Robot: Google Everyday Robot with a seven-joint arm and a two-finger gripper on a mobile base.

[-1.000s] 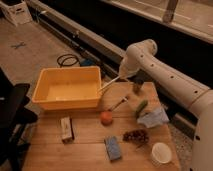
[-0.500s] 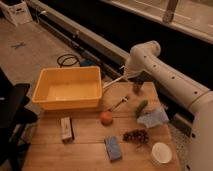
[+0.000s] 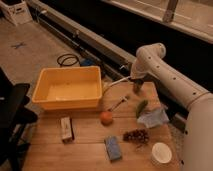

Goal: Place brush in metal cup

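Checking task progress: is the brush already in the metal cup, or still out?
Out. The brush hangs in the air by the yellow bin, held at the gripper with jaws shut on it.

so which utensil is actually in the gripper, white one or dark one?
The white brush, slanting left from the shut gripper above the table's far edge. The dark-handled utensil lies loose on the table below.

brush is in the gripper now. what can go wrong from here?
1. The gripper is shut on the brush, which lies nearly level, its free end close to the yellow bin. Swinging it could clip the bin.
2. I can't pick out the metal cup clearly under the arm, so the aim may be off.
3. The dark-handled utensil and the orange lie just below and could get knocked on the way down.
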